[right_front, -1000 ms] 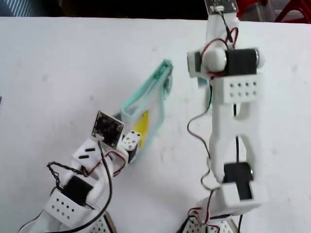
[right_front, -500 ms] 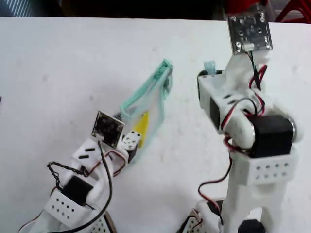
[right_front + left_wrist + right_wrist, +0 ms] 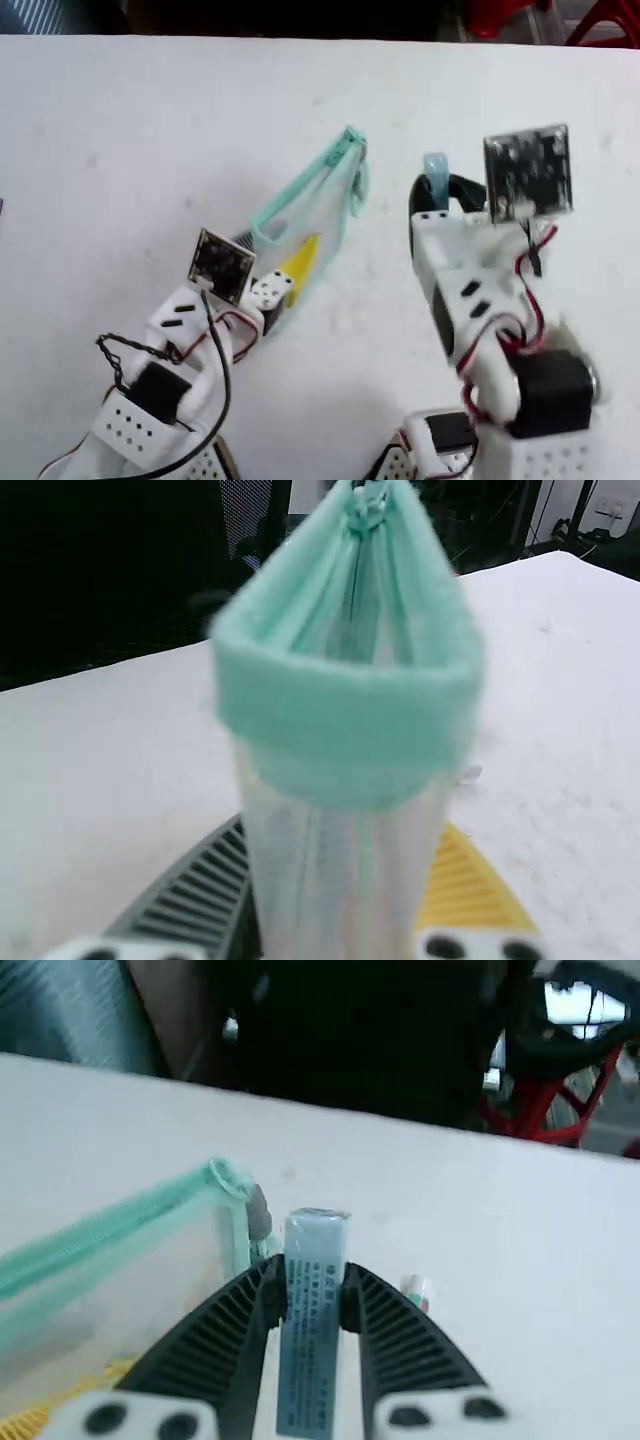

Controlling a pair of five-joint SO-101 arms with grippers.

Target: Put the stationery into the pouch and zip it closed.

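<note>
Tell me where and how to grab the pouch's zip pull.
Grip the dangling pull at the far end of the pouch, opposite the left claw. Come from the right arm's side, likely after the right claw releases its eraser: the pull hangs off that corner, and the near end is clamped.

White table (image 3: 150,110), matte and faintly speckled. Standing on edge upon it: clear pouch (image 3: 310,215) with mint zipper trim. Lying near the pouch's far end: small white-and-green object (image 3: 415,1288), perhaps a wrapper scrap.
</note>
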